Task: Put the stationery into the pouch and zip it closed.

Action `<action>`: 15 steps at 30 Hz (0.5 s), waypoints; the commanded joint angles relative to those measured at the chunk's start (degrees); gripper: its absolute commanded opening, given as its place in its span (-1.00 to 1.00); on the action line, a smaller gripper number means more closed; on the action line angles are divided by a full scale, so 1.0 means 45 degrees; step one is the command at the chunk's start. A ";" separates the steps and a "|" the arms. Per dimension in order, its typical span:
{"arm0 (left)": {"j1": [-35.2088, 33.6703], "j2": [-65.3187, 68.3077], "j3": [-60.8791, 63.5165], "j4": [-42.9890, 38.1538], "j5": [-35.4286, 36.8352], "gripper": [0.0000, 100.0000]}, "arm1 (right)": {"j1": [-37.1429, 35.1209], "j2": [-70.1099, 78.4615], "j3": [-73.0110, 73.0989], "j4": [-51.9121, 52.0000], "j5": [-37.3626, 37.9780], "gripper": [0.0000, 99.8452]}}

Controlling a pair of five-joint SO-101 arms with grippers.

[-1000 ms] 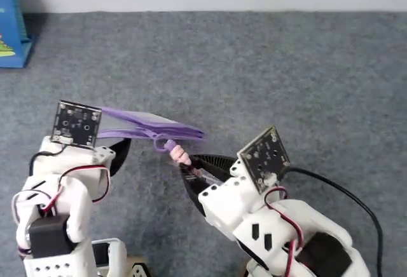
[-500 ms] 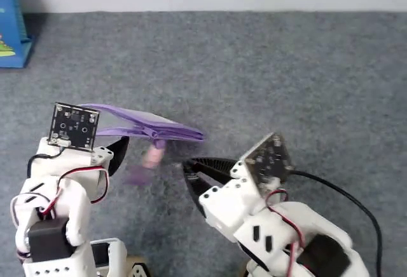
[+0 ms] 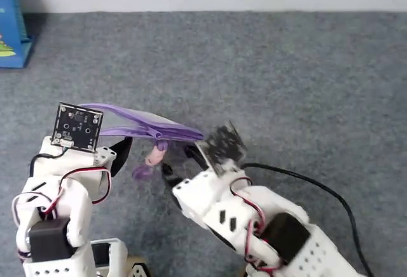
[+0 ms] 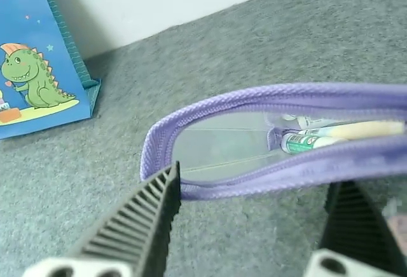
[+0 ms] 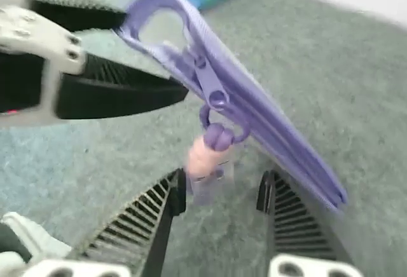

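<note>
The purple pouch point(image 3: 143, 124) is up in the air above the grey carpet between the two arms. Its mouth point(image 4: 216, 143) is open toward the left arm, with pens point(image 4: 331, 136) lying inside. My left gripper point(image 4: 254, 182) is open, its fingers straddling the pouch's near edge without pinching it. The zip slider point(image 5: 210, 89) sits partway along the pouch, and a pink charm point(image 5: 205, 156) with a purple tag point(image 3: 141, 173) hangs from it. My right gripper point(image 5: 222, 182) is open just below the charm, not touching it; in the high view the right gripper point(image 3: 170, 172) is beside the charm point(image 3: 152, 156).
A blue dinosaur box point(image 3: 11, 35) stands at the far left by the white wall, also the box point(image 4: 38, 80) beyond the pouch. A black cable point(image 3: 318, 191) trails from the right arm. Open carpet lies at the back and right.
The pink charm left the right gripper's fingers and swung left under the pouch. The right arm then turned and moved left toward the pouch. The left arm barely moved.
</note>
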 commanded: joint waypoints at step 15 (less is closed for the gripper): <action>0.0117 0.0000 -0.0459 -0.0274 0.0215 -0.31 | 0.0342 0.1612 -0.0137 -0.2061 -0.0059 -0.65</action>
